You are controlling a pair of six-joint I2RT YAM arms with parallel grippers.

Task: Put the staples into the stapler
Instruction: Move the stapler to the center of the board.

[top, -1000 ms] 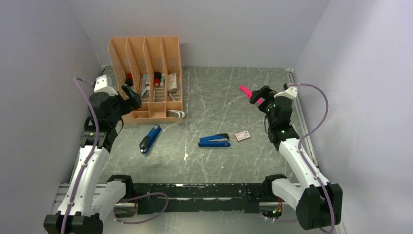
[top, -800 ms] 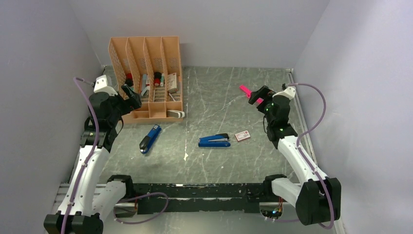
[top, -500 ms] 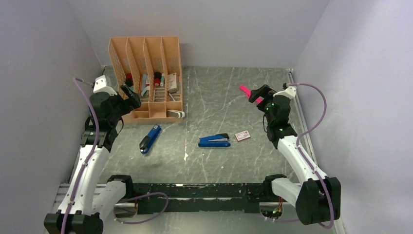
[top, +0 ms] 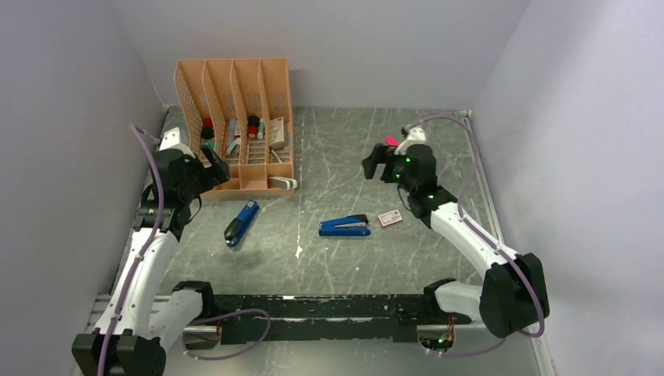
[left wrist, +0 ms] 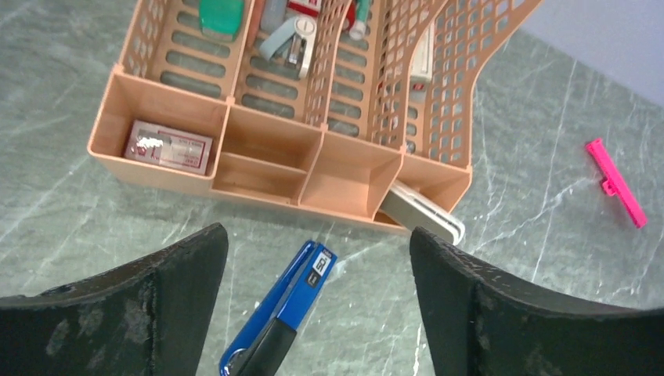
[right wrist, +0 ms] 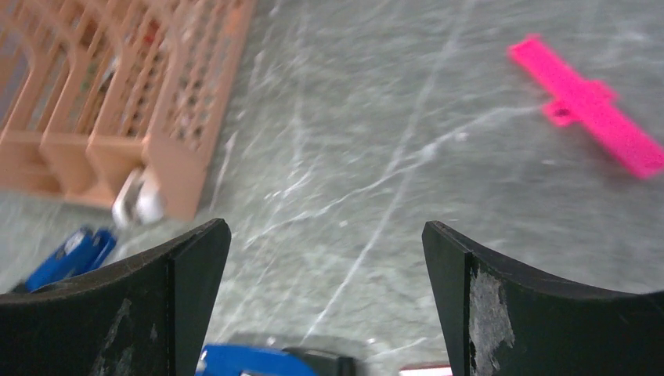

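Finding the small flat pink-and-white cardboard box of staples (top: 390, 218) lying on the dark grey marbled table (top: 337, 141), right of centre; strips themselves too small to make out. Seeing the blue-and-black plastic stapler (top: 344, 227) lying just left of it, a small gap between. Noting a second blue stapler (top: 241, 222) lying nearer the perforated orange plastic desk organizer (top: 235, 86). Logging another pink-and-white box (left wrist: 168, 146) sitting in the low front compartment at the organizer's left end. Spotting the bright pink plastic stick (right wrist: 587, 106) lying far right. Recording left gripper (top: 213, 168) hovering by the organizer, jaws spread wide, gripping nothing. Recording right gripper (top: 374, 166) hanging above the table beyond the blue-and-black stapler, jaws likewise fully apart, empty.
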